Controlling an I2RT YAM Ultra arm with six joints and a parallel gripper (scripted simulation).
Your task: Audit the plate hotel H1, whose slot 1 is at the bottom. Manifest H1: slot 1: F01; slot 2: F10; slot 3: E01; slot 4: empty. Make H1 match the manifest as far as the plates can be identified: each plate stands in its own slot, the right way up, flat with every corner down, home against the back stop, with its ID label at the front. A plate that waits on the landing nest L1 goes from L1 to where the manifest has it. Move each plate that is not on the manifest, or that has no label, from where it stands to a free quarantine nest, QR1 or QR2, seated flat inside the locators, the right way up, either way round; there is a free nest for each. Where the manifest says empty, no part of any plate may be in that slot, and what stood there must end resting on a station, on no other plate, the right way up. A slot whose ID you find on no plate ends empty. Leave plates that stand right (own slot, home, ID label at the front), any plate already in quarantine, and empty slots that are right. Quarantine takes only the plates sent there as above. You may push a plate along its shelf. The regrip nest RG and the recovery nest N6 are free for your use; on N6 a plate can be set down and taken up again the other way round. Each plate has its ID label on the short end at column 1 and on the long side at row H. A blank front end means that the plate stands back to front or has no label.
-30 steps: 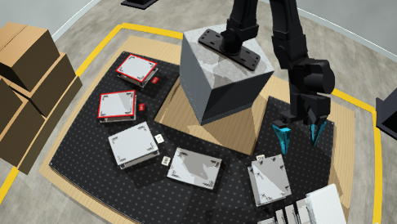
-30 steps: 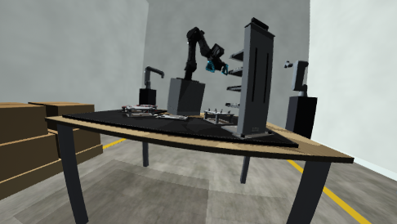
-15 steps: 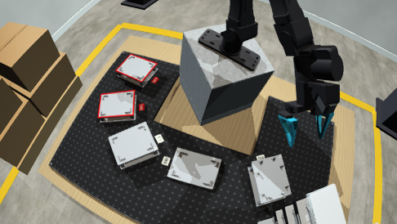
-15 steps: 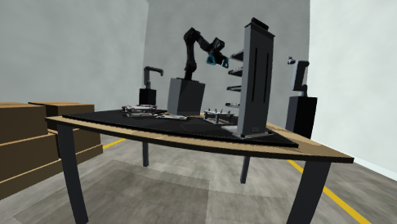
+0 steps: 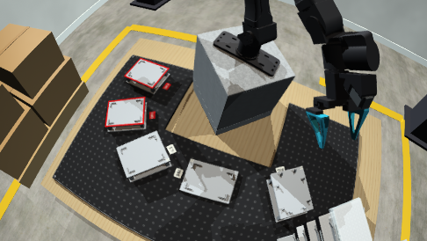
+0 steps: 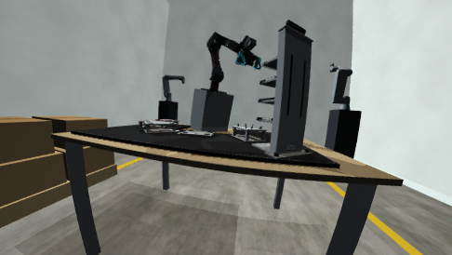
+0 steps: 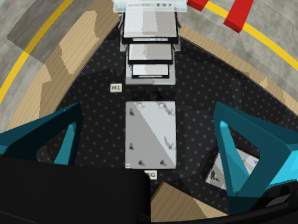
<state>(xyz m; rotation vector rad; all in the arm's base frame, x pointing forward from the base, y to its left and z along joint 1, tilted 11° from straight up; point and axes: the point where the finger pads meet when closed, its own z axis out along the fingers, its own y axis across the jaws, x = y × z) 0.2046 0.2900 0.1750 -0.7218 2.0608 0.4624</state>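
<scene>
Top view, arm raised, pincer open, pointing down

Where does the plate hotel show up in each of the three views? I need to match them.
Top: only the hotel's white top and shelf edges, cut off at the bottom right corner.
Exterior: the tall grey tower right of centre, shelves facing the open gripper.
Wrist: top centre, stacked shelves seen from above.
Shared landmark: the nest just in front of it.
</scene>
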